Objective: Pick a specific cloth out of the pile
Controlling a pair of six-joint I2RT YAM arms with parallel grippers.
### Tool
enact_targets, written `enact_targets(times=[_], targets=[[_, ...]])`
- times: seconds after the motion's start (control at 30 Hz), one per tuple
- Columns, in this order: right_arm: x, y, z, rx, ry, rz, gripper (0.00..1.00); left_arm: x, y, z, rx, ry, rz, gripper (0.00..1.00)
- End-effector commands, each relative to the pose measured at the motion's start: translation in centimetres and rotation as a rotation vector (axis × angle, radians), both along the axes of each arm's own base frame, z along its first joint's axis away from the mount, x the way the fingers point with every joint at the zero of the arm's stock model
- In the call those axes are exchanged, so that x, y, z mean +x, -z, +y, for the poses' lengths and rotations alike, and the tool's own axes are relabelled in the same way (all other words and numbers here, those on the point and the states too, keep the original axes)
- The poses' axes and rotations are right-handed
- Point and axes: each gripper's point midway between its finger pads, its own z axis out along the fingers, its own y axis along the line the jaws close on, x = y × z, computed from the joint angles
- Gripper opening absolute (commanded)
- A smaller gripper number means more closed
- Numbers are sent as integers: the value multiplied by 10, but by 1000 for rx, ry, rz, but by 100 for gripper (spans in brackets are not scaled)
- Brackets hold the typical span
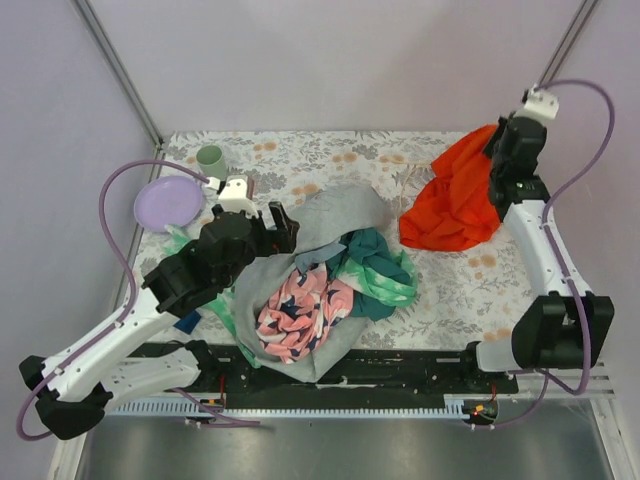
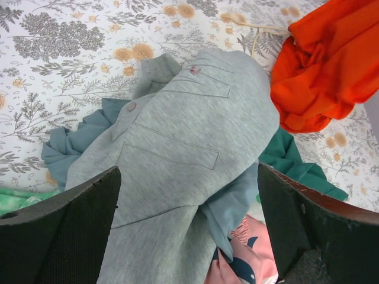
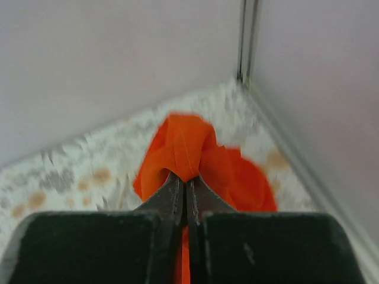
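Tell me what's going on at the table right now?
The right pincer is shut on the orange cloth and holds its top up near the far right corner, to the right of the pile. The cloth's lower part seems to rest on the table. The left pincer hangs open over the grey garment on top of the pile and grips nothing.

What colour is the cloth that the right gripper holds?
The cloth is plain orange-red, without pattern; clearest in the top external view.
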Motion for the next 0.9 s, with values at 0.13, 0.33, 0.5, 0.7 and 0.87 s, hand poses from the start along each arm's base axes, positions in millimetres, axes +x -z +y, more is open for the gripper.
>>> enact_targets(times=[0.13, 0.33, 0.5, 0.7, 0.87], targets=[[-10, 237, 26, 594, -77, 428, 12, 1, 7, 7, 8, -52, 21, 100], [-8, 225, 31, 652, -155, 502, 46, -4, 12, 22, 8, -101, 31, 100], [-38, 116, 1, 500, -45, 273, 98, -7, 13, 40, -7, -178, 24, 100], [-127, 50, -2, 443, 10, 77, 98, -13, 17, 57, -44, -243, 21, 100], [-170, 55, 19, 491, -63, -3, 98, -20, 15, 66, -80, -261, 13, 100]])
